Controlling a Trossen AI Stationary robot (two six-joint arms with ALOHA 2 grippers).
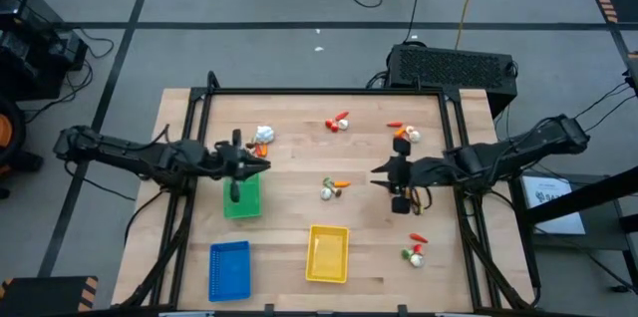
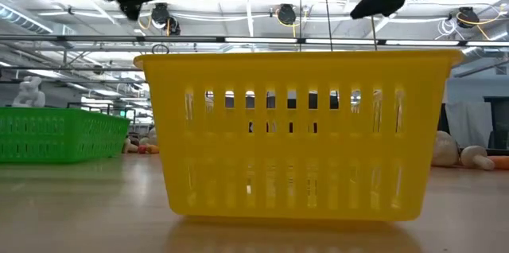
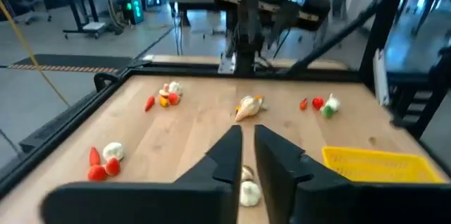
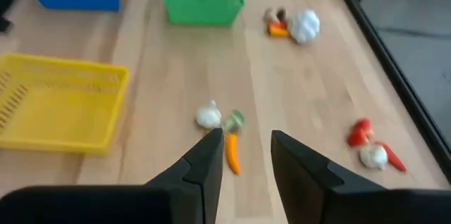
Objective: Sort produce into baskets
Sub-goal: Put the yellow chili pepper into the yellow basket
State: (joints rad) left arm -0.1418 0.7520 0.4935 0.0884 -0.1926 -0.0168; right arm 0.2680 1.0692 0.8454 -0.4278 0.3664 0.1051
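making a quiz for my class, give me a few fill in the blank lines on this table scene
1. The left claw hovers beside the ____ basket.
2. The basket between the blue basket and the right-hand produce is ____.
3. In the right wrist view, the orange piece beyond the right claw is a ____.

Missing words: green; yellow; carrot

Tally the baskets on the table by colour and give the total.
Green basket: 1
Blue basket: 1
Yellow basket: 1
Total: 3 baskets
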